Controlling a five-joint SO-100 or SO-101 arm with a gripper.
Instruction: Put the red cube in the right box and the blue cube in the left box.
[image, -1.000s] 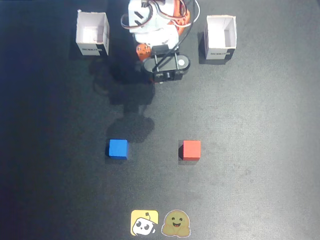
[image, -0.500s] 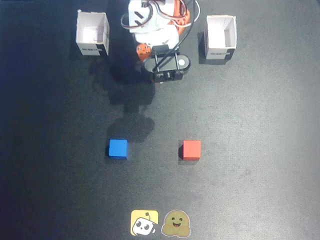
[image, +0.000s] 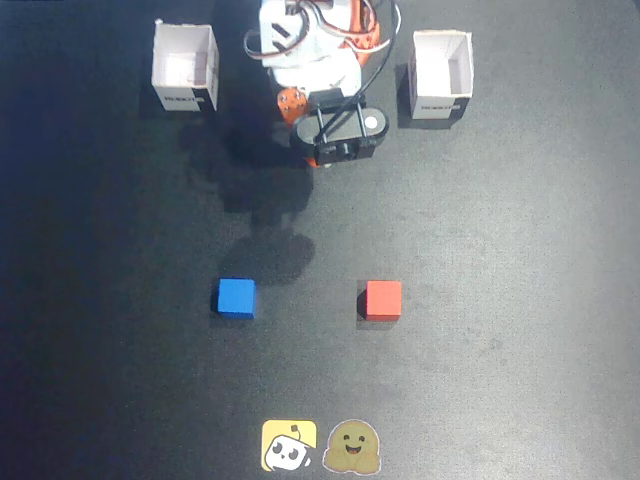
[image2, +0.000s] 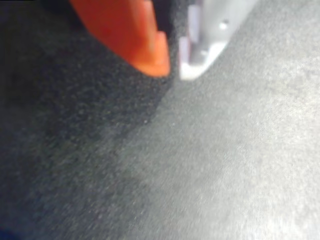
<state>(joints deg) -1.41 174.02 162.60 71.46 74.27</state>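
table: dark, matte black table surface fills the fixed view; in the wrist view the same grainy dark surface, blurred.
my arm: white and orange arm body at top centre of the fixed view, between the two boxes, black wrist part below it.
left box: white open-top cardboard box at upper left in the fixed view, printed strip on its near face, looks empty.
right box: white open-top cardboard box at upper right in the fixed view, same strip, looks empty.
stickers: yellow square sticker with a white robot face just left of a brown-green smiling blob sticker, bottom centre.
my claw: gripper close above the table near my base; orange finger and white finger tips just beside each other with a thin dark gap, nothing between them, so closed and empty.
red cube: small solid bright-red cube flat on the table, lower centre-right, well apart from my claw; edges square to the picture frame, no long axis.
blue cube: small solid bright-blue cube flat on the table, left of the red one in the same row, apart; edges square to the frame, no long axis.
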